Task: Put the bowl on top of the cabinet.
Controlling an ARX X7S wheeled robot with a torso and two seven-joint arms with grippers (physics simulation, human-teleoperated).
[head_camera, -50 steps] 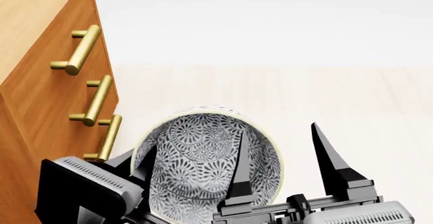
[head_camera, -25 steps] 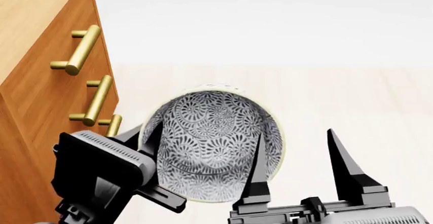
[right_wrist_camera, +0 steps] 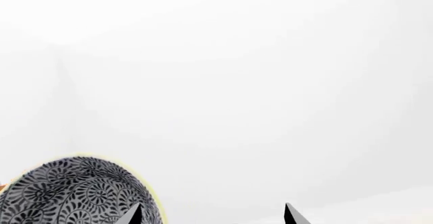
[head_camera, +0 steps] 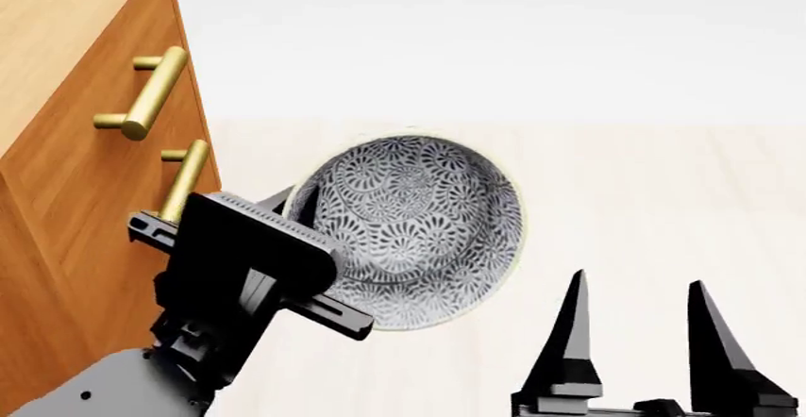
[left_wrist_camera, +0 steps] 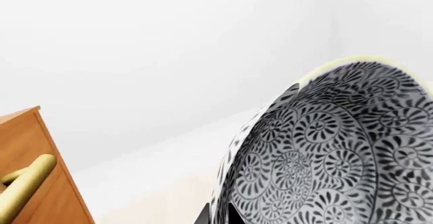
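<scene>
The bowl (head_camera: 410,224), deep and covered in dark grey floral pattern, hangs in the air beside the cabinet (head_camera: 75,209), tilted with its opening facing me. My left gripper (head_camera: 290,206) is shut on its left rim. In the left wrist view the bowl (left_wrist_camera: 338,148) fills the right side, and the left gripper (left_wrist_camera: 218,217) pinches its wall. My right gripper (head_camera: 636,283) stands open and empty to the lower right, apart from the bowl. In the right wrist view the bowl (right_wrist_camera: 74,196) lies just beside one finger of the right gripper (right_wrist_camera: 212,215).
The cabinet's lighter wood top (head_camera: 51,21) lies at the far left, higher than the bowl. Brass handles (head_camera: 151,91) stick out of its front toward the bowl; one handle (left_wrist_camera: 24,186) shows in the left wrist view. Pale wooden floor (head_camera: 629,181) stretches to the right.
My left gripper has lifted the bowl up along the cabinet front. The right gripper, whose finger reached inside the bowl's right rim, has dropped away to the lower right.
</scene>
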